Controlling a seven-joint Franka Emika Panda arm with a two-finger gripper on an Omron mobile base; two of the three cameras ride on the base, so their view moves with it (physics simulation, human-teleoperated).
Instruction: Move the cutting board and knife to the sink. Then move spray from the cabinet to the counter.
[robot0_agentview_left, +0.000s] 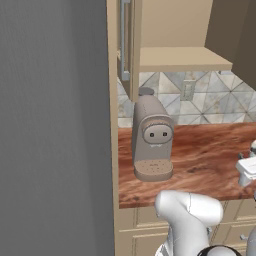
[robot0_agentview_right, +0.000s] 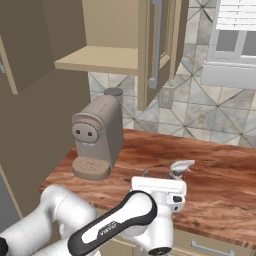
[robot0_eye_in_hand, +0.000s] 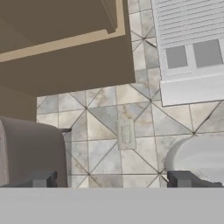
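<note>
The spray (robot0_agentview_right: 180, 168), a pale grey bottle, stands upright on the reddish-brown counter (robot0_agentview_right: 225, 185). Its rounded body (robot0_eye_in_hand: 199, 157) rises just beyond my right fingertip (robot0_eye_in_hand: 188, 178). My gripper (robot0_eye_in_hand: 116, 179) hangs low over the counter, level with the bottle, its jaws open and nothing between them. From the right base camera the white hand (robot0_agentview_right: 160, 177) partly hides the bottle. The cabinet (robot0_agentview_right: 100, 59) above stands open with a bare shelf (robot0_agentview_left: 180, 57). The cutting board, knife and sink are out of view.
A taupe coffee machine (robot0_agentview_right: 97, 137) stands on the counter (robot0_agentview_left: 210, 150) to the left of my hand, close to my left fingertip (robot0_eye_in_hand: 43, 178). The cabinet door (robot0_agentview_right: 160, 45) hangs open above it. A tall grey wall (robot0_agentview_left: 50, 125) bounds the left side. A window (robot0_agentview_right: 235, 35) sits at the right.
</note>
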